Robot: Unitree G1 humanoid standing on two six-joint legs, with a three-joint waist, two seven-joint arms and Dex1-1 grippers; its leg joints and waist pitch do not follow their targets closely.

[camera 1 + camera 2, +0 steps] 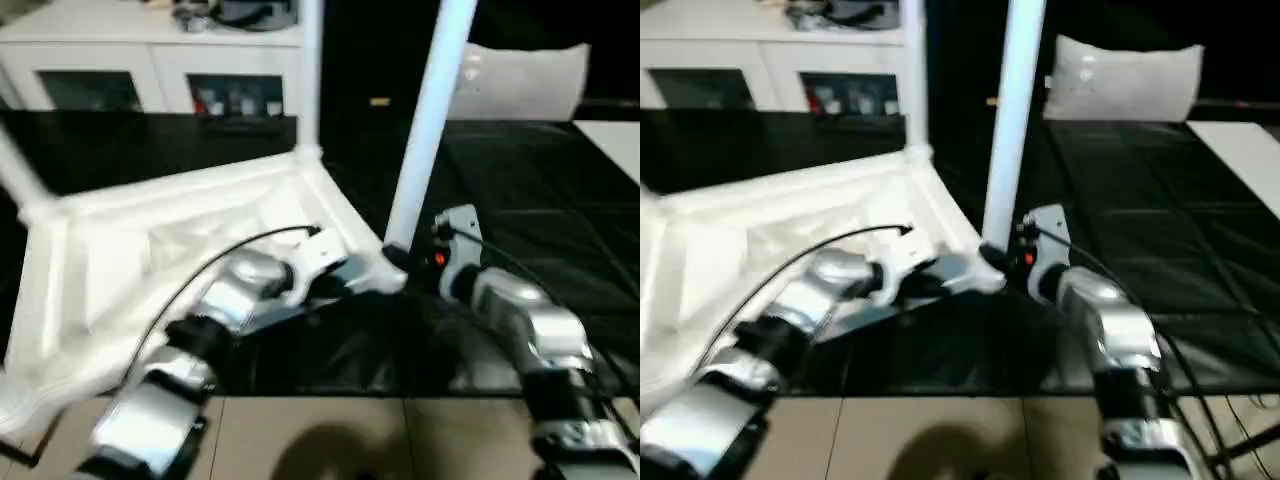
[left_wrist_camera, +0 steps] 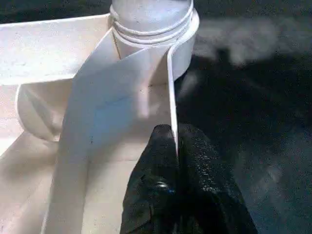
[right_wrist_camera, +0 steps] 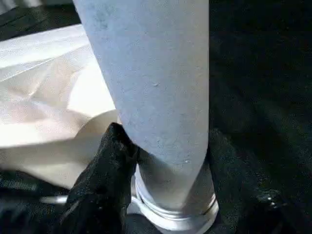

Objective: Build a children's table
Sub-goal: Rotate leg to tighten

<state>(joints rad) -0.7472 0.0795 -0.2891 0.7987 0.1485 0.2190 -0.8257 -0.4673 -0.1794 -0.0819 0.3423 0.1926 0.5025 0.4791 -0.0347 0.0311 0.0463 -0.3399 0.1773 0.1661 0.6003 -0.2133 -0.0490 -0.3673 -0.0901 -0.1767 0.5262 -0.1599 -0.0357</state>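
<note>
Home: glass-doored cabinet [image 1: 160,70], pillow [image 1: 1125,80].

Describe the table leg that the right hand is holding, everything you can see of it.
The long round white plastic leg stands nearly upright, leaning slightly, and runs out of the head view's top. Its matte surface tapers; its ringed base sits at the rounded corner socket of the upturned white tabletop. The right hand has its black fingers closed on it just above the base. The left hand pinches the tabletop's thin rim beside it.
</note>
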